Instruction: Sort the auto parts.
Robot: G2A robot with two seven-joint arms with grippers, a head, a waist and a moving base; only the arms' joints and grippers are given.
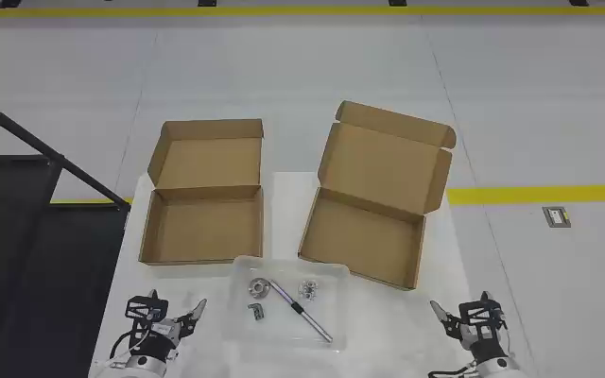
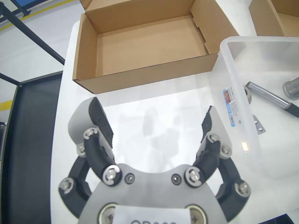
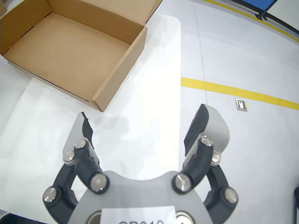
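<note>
Parts are all in the clear bin (image 1: 284,260), at the near edge of the white table (image 1: 284,217), roughly centred between the two arms.

In the bin:
- metal rod (image 1: 302,309) with a dark band, lying diagonally across the middle
- round flanged piece (image 1: 257,286) at the rod's far end, on the left side
- small toothed piece (image 1: 307,289) just to the right of the rod, apart from it
- small bracket (image 1: 256,310) nearer the robot, left of the rod, flat on the bin floor

Beyond the bin sit two open cardboard boxes, lids folded back, with a strip of bare table between them. The left box (image 1: 203,231) is square to the table edge, and its near right corner is just beside the bin's far left corner. The right box (image 1: 364,236) is turned at an angle, with its near corner close to the bin's far right corner. I can't tell if either box touches the bin.

The left gripper (image 2: 151,108) is over bare table, left of the bin and in front of the left box. Its fingers are spread wide and grasp nothing. The bin wall is just beside one finger, not touching it.

The right gripper (image 3: 142,113) is over the table's near right corner, well apart from the bin. Its fingers are also spread, with nothing between the pads. The right box is ahead of it.
</note>
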